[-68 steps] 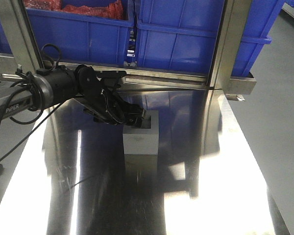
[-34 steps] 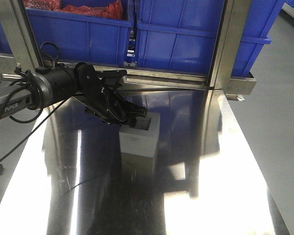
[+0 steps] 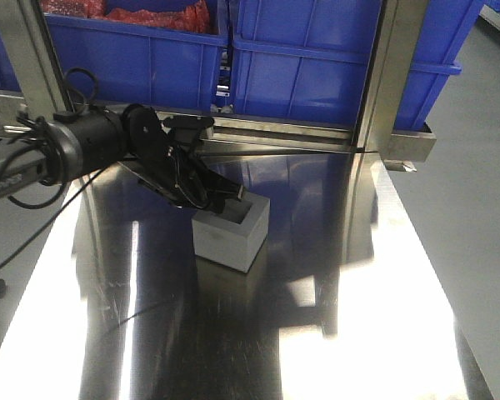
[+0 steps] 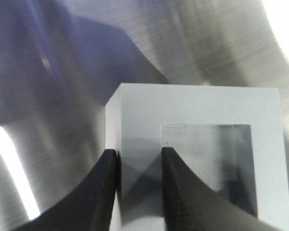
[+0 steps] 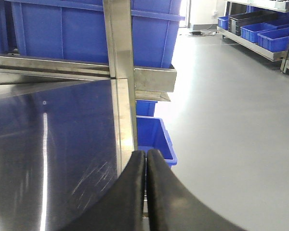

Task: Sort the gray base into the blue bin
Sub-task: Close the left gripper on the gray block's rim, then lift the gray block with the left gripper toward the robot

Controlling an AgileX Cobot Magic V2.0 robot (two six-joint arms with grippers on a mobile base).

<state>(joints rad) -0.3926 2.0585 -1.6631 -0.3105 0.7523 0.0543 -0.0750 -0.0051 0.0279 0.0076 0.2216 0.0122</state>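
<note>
Gray base (image 3: 230, 234) is tilted, one wall pinched between the narrowly parted fingers (image 4: 104, 195) of the left gripper (image 4: 138, 155). One finger is outside the wall, the other inside the square recess. Right gripper (image 5: 145, 156) is closed tight, holding nothing, above the steel table (image 5: 62, 144).

Your left arm (image 3: 92, 150) stretches forward and low, wrist tipped downward; your left gripper (image 4: 138, 154) pinches one wall of the gray base (image 4: 197, 106), one finger outside, the other inside its recess. On your right gripper (image 5: 145, 155) the fingers are pressed together
</note>
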